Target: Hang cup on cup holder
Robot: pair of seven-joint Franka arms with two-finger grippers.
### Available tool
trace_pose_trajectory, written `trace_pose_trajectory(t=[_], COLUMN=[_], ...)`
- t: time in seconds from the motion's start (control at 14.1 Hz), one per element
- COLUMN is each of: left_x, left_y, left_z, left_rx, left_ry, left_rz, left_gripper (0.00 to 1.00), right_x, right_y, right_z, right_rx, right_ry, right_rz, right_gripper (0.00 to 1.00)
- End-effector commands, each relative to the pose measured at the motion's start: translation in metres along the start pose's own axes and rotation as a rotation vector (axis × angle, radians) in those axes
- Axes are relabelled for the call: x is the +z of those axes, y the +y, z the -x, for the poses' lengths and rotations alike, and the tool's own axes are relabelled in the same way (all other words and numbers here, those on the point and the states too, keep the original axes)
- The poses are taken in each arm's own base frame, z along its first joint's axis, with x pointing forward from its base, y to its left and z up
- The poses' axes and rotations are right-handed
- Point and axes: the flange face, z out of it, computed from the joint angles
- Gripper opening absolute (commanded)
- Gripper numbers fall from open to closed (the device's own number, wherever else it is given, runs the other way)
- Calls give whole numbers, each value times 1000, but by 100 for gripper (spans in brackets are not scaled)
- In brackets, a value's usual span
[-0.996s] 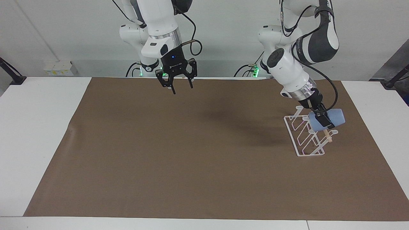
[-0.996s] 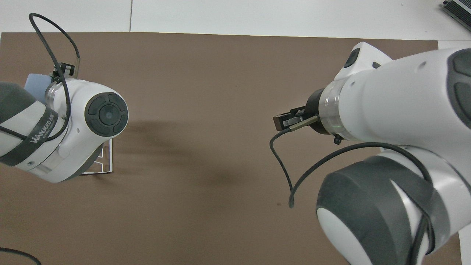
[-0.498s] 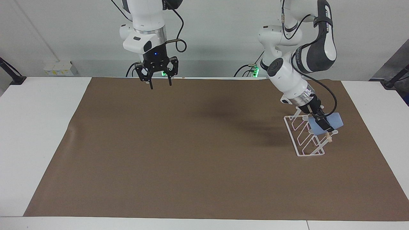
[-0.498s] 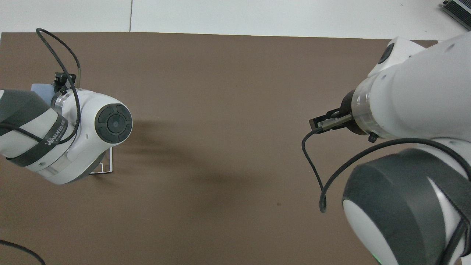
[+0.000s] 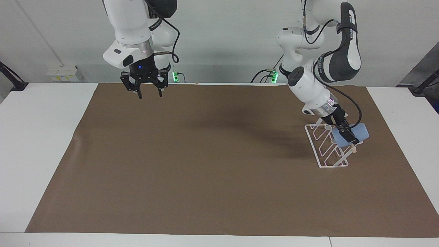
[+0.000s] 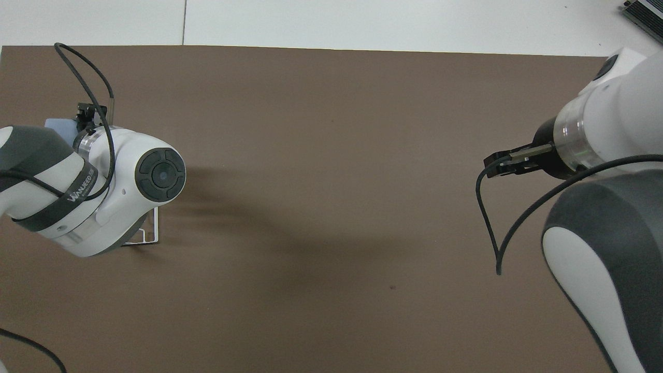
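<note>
The light-blue cup lies tilted over the top end of the white wire cup holder, by its wooden dowel. My left gripper is shut on the cup and reaches slanting down onto it. I cannot tell whether a prong is inside the cup. In the overhead view my left arm covers most of it; only a sliver of the cup and a corner of the cup holder show. My right gripper is open and empty. It hangs raised over the mat's edge by the robots and is still moving away.
A brown mat covers most of the white table. The cup holder stands on it toward the left arm's end. A black cable hangs from my right wrist. A socket block sits on the wall.
My left gripper has lowered the cup onto the cup holder's top end. My right gripper has drawn away toward the right arm's end of the table, still open.
</note>
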Motion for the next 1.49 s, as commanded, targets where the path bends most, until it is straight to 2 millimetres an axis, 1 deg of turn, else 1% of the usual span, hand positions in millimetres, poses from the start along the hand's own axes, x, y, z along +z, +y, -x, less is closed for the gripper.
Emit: trace_pose_trajectory(t=[0.0, 0.21, 0.43, 0.57, 0.64, 0.78, 0.93, 1.0, 1.07, 1.21, 1.28, 1.35, 1.42], left_x=[3, 2, -3, -15, -27, -41, -56, -63, -68, -74, -75, -76, -74], left_y=[3, 3, 0, -5, -10, -15, -12, -12, -6, 9, 11, 13, 15], left_z=[0, 0, 3, 13, 15, 28, 29, 35, 37, 53, 59, 63, 72], left_rx=[-12, -14, -23, -54, -72, -157, -278, -326, -363, -523, -578, -631, -720], left_ry=[-6, -14, -33, -53, -50, 4, 63, 84, 117, 166, 171, 200, 237], left_rz=[-22, -17, -5, 18, 31, 147, 291, 321, 370, 511, 533, 572, 631], left_gripper=[100, 100, 100, 100, 100, 100, 100, 100, 100, 100, 100, 100, 100], right_x=[9, 20, 32, 39, 45, 53, 56, 56, 57, 57, 56, 56, 56], right_y=[9, 23, 29, 29, 29, 34, 32, 32, 32, 32, 32, 31, 31], right_z=[4, 6, 7, 9, 11, 15, 18, 19, 19, 19, 19, 19, 19], right_rx=[8, 39, 51, 50, 52, 62, 61, 61, 61, 60, 60, 58, 58], right_ry=[-18, -37, -52, -64, -77, -83, -81, -81, -83, -81, -80, -79, -79], right_rz=[14, 8, 9, 9, 11, 16, 19, 20, 21, 20, 20, 20, 20], right_gripper=[69, 72, 73, 74, 74, 75, 76, 76, 77, 79, 80, 83, 87])
